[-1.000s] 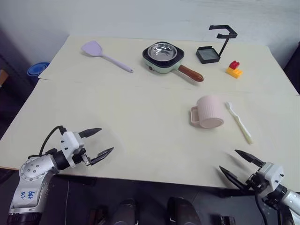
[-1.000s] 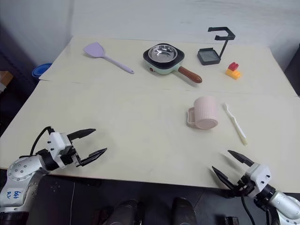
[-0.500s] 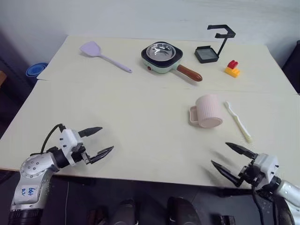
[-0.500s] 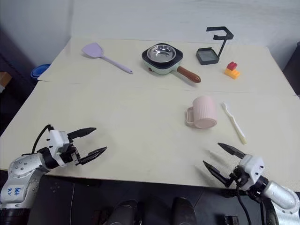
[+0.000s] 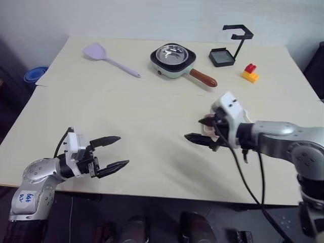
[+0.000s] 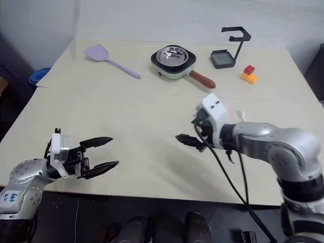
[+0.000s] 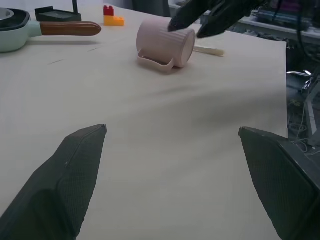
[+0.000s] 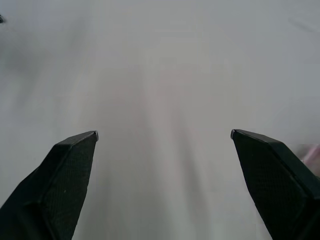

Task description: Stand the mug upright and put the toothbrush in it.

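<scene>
The pale pink ribbed cylindrical mug (image 7: pixel 166 43) lies on its side on the cream tabletop (image 5: pixel 152 111), loop handle resting against the surface, and the right gripper (image 5: pixel 201 130) hangs just above and in front of it with its two black fingers spread wide and nothing between them. From the left wrist view those dark fingers sit right over the mug's upper edge, though whether they touch it cannot be told. The slim cream-white plastic toothbrush (image 7: pixel 209 50) lies flat on the table just beyond the mug, on the side away from the left arm. In both head views the right arm covers nearly all of the mug and toothbrush. The right wrist view is a pale blur of tabletop between its spread fingertips. The right forearm reaches in from the right edge, angled across the table toward the left and tipped downward. The left gripper (image 5: pixel 112 152) is held low near the front left edge of the table, well apart from the mug, roughly level and pointing toward the right, its fingers open and empty. Farther back stand a mint-green pan with a brown handle (image 5: pixel 174 61), a lilac spatula (image 5: pixel 104 57), a black wire stand (image 5: pixel 230 45) and red and yellow toy bricks (image 5: pixel 250 73).
</scene>
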Available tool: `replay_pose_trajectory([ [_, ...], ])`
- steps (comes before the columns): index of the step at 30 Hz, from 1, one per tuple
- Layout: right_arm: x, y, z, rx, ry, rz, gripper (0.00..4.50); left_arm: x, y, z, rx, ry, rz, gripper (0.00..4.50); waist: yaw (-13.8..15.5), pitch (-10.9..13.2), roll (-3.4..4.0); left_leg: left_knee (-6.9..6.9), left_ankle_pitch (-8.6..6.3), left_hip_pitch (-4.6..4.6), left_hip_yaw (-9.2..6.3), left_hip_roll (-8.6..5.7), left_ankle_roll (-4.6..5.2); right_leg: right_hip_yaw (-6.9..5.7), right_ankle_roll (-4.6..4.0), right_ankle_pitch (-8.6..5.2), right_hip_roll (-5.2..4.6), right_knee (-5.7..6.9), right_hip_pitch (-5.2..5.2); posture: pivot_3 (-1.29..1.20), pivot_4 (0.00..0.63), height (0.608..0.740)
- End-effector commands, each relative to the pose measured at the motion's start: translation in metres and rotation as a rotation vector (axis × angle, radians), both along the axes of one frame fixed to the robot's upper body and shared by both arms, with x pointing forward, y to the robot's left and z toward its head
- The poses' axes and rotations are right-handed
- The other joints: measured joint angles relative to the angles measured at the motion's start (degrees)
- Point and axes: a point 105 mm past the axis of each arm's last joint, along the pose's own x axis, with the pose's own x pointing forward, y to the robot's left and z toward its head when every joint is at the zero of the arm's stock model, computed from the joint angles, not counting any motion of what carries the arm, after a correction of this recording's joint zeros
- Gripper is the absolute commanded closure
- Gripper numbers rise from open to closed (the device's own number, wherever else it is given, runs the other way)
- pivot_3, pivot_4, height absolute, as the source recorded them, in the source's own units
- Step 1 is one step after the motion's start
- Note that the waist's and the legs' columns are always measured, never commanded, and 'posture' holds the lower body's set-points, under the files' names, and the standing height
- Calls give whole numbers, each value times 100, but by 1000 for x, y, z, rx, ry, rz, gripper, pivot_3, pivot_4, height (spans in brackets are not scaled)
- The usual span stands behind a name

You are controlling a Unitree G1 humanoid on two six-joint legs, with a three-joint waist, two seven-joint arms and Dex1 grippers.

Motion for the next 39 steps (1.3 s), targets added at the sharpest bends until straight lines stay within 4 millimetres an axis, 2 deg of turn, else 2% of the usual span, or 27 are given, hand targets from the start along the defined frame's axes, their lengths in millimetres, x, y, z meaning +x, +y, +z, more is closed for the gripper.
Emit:
replay_pose_trajectory([
  [1,19,-13,5,-137,-69,-160,50,0,1,2,3,-38,25,0,13,0,0,2,7,-16,5,-14,12,5,7,4,-11,12,-22,0,150,740],
  [9,22,-19,-4,-228,-57,-213,50,-5,2,-3,0,-48,58,0,-17,0,-1,49,2,-58,4,-16,26,7,26,14,-12,19,-44,0,150,740],
  [11,22,-21,-14,-221,-8,-227,50,-6,1,-3,-3,-48,55,0,-15,0,-1,51,1,-58,5,-16,28,10,26,14,-12,23,-45,0,150,740],
  [14,31,-35,-37,-235,51,-289,50,-8,-4,-2,-1,-50,25,0,-7,-2,-3,52,0,-59,4,-16,30,9,26,14,-12,24,-46,0,150,740],
  [19,41,-49,-54,-278,107,-342,50,-9,-14,6,-1,-72,-18,0,1,-7,-11,65,-3,-60,4,-19,35,10,27,15,-14,31,-45,0,150,740],
  [22,43,-43,-56,-241,140,-322,569,-8,-19,9,-3,-83,-31,0,6,-15,-23,70,-4,-60,2,-19,37,12,27,15,-15,35,-43,0,150,740],
  [26,47,-52,-55,-255,150,-337,1917,-10,-22,8,0,-84,-36,0,-10,-16,-25,69,-5,-59,4,-17,38,13,27,15,-14,35,-43,0,150,740],
  [29,46,-52,-39,-294,83,-286,3000,-12,-22,8,0,-82,-33,0,13,-16,-25,72,-7,-60,2,-18,40,13,27,15,-16,35,-43,0,150,740],
  [31,42,-45,-28,-284,57,-245,3458,-13,-20,8,2,-81,-25,0,14,-16,-25,72,-9,-62,1,-20,44,12,27,15,-19,34,-43,0,150,740],
  [34,36,-40,-15,-275,4,-227,3221,-12,-19,7,0,-82,-12,0,-15,-14,-23,70,-11,-63,4,-18,44,12,28,15,-17,30,-45,0,150,740],
  [39,27,-43,-14,-275,-20,-267,1746,-11,-22,6,-7,-82,-3,0,-27,-13,-21,69,-15,-63,8,-10,38,12,28,15,-12,29,-49,0,150,740],
])
